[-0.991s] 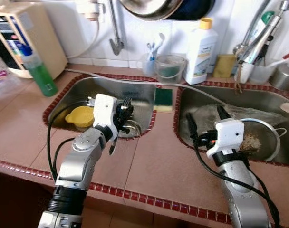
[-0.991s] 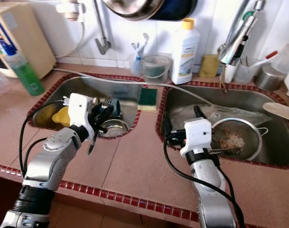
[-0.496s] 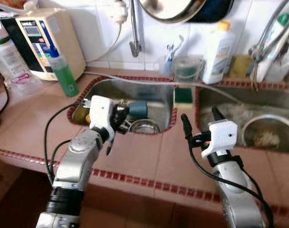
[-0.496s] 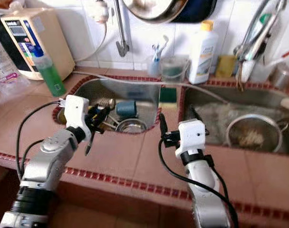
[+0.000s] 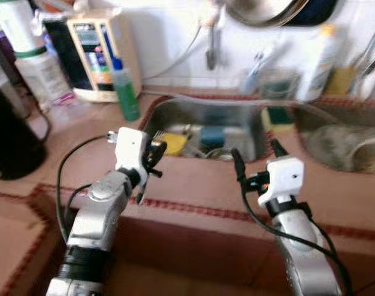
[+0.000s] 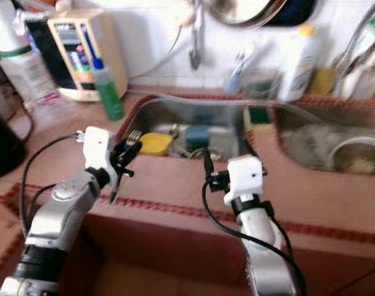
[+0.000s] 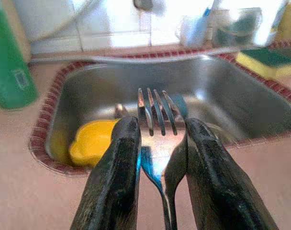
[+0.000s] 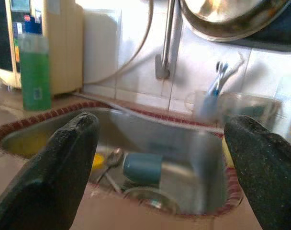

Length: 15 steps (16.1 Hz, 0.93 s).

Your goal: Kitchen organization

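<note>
My left gripper [image 5: 152, 157] is shut on a metal fork [image 7: 157, 112], tines up, over the counter just in front of the left sink [image 5: 175, 108]. The fork's thin metal handle [image 7: 175, 168] lies between the fingers [image 7: 114, 182]. The utensil's lower end [image 5: 140, 196] hangs below the gripper. My right gripper [image 5: 255, 151] stands open with nothing in it, above the counter by the sink's front rim. Inside the sink lie a yellow piece [image 5: 172, 143], a blue cup [image 8: 141, 167] and a spoon [image 8: 109, 160].
A green soap bottle [image 5: 124, 92] and a beige appliance [image 5: 98, 58] stand left of the sink. A black vessel [image 5: 12, 135] is at far left. A green-yellow sponge [image 5: 280, 115] lies between the sinks. The right sink [image 5: 354, 145] holds a strainer. The red-tiled counter edge [image 5: 193, 209] is near.
The camera has swung left and drawn back from the sinks. Both grippers have come back with it from the basins to the counter's front part. The fork stays in the left gripper.
</note>
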### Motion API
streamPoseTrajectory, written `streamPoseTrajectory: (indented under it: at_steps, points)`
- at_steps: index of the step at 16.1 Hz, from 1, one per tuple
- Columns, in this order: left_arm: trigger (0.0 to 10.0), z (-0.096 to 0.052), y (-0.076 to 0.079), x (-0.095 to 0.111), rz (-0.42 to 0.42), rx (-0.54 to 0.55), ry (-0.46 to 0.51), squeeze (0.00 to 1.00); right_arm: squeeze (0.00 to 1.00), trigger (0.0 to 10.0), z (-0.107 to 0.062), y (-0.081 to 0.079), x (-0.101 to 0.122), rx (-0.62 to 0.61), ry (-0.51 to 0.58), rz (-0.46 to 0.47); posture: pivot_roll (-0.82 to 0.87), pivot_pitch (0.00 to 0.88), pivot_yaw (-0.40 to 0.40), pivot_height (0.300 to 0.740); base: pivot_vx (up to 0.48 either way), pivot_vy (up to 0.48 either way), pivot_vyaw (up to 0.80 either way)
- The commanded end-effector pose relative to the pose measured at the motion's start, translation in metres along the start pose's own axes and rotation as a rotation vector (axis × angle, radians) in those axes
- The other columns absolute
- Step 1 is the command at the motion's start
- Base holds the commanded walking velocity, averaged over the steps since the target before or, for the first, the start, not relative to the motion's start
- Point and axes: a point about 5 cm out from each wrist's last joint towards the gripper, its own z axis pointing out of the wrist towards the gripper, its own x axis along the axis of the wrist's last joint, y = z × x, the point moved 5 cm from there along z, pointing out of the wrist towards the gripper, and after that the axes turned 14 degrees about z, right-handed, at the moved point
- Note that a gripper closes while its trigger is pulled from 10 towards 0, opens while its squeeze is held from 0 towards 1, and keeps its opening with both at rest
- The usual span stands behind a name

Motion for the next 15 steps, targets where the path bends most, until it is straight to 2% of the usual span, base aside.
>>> streamPoseTrajectory:
  at_steps: [1, 3, 15]
  points:
    - [10.0, 0.0012, -0.0011, 0.0091, 0.035, -0.002, 0.025, 0.0, 0.0, 10.0, 0.0022, -0.0001, 0.0056, 0.003, 0.018, 0.004, -0.27, 0.013, 0.081, 0.74, 0.0, 0.0, 0.0]
    - [10.0, 0.0008, 0.0008, 0.0082, 0.043, -0.007, 0.023, 0.0, 0.0, 10.0, 0.0039, 0.0022, 0.0033, -0.014, 0.0, 0.012, -0.27, 0.019, 0.081, 0.74, 0.0, 0.0, -0.3]
    - [10.0, -0.0008, 0.0082, 0.0174, 0.074, -0.069, 0.079, 0.0, 0.0, 10.0, 0.0095, 0.0049, 0.0037, -0.026, 0.0, 0.015, -0.27, 0.039, 0.079, 0.74, 0.0, 0.0, -0.77]
